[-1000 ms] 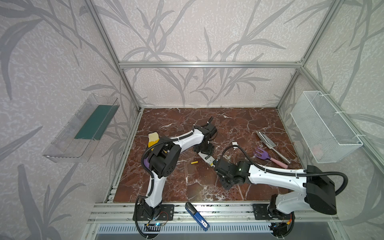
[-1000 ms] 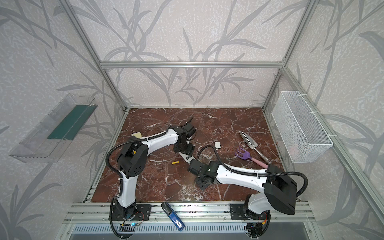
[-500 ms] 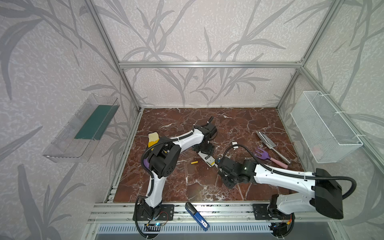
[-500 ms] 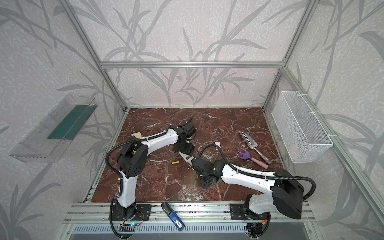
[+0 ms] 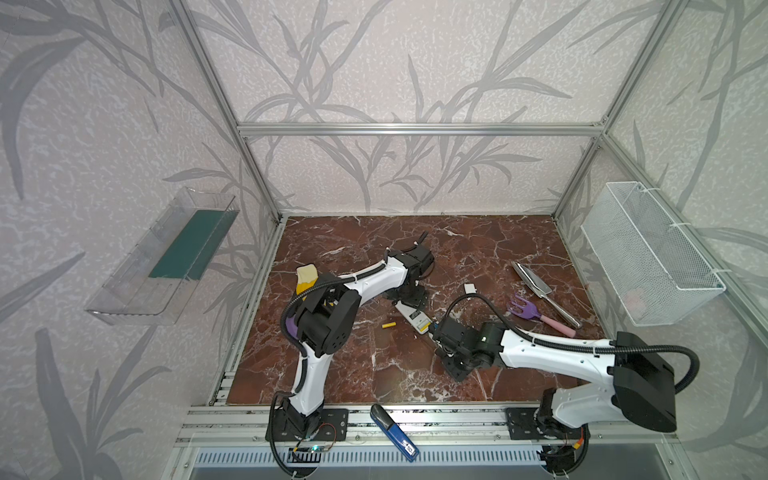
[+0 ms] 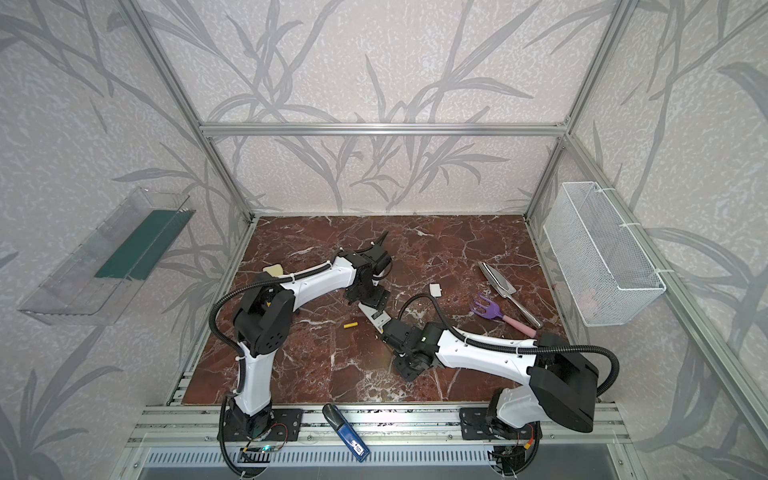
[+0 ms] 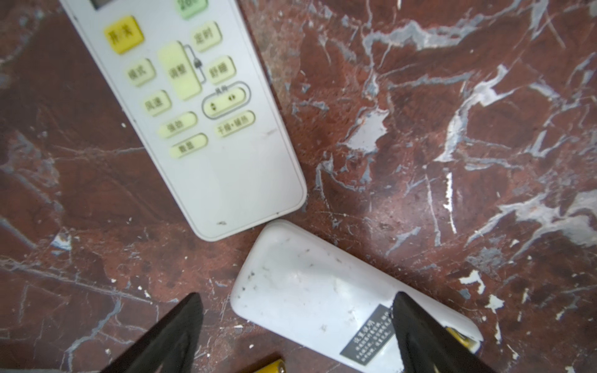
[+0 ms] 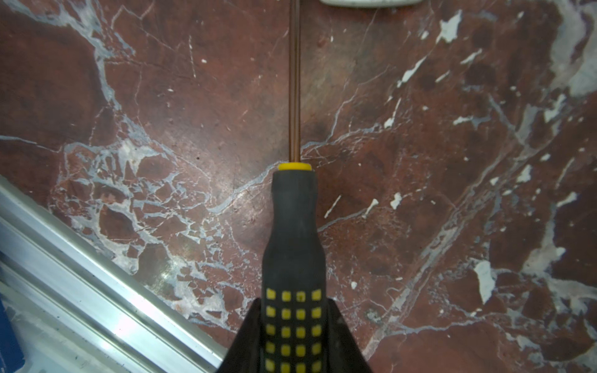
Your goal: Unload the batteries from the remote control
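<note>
Battery [image 5: 389, 325], top view: flat on counter [image 5: 374, 374], long axis across, one end toward remote [image 5: 417, 321].
Left wrist view: left hand [image 7: 297, 297] spread wide above remote [image 7: 307, 290], likely to fetch second battery [image 7: 462, 339] inside.
Right wrist view: right hand [image 8: 294, 305] clamped on screwdriver [image 8: 294, 226], shaft pointing at remote, probably for prying.

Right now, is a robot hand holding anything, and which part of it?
The right gripper holds the screwdriver by its black-and-yellow handle. The left gripper is open, holding nothing.
</note>
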Available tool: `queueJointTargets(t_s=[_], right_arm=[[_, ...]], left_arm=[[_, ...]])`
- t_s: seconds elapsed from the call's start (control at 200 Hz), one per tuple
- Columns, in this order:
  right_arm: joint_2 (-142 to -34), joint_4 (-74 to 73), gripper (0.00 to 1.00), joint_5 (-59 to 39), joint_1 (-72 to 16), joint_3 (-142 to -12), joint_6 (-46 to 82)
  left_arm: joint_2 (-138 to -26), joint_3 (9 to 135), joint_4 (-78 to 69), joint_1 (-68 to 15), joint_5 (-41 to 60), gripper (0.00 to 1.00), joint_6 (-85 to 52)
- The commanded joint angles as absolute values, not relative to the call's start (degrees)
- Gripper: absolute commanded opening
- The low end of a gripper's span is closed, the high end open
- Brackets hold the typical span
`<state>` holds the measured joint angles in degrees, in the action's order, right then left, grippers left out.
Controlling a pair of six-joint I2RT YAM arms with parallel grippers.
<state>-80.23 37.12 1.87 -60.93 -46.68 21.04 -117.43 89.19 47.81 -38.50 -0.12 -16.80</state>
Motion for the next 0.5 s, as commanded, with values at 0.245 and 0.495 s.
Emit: queueJointTargets(t_s=[0.245, 0.495], right_arm=[[-77.9, 39.6, 0.00, 2.9, -55.6, -46.8, 20.7], [-78.3, 40.2, 0.00, 2.2, -51.7, -47.5, 17.2]], left_arm=[[-116.6, 91.4, 49.1, -38.1, -3.7, 0.96, -14.0], [-116.2, 90.5, 48.7, -38.1, -3.4, 0.99, -13.3]])
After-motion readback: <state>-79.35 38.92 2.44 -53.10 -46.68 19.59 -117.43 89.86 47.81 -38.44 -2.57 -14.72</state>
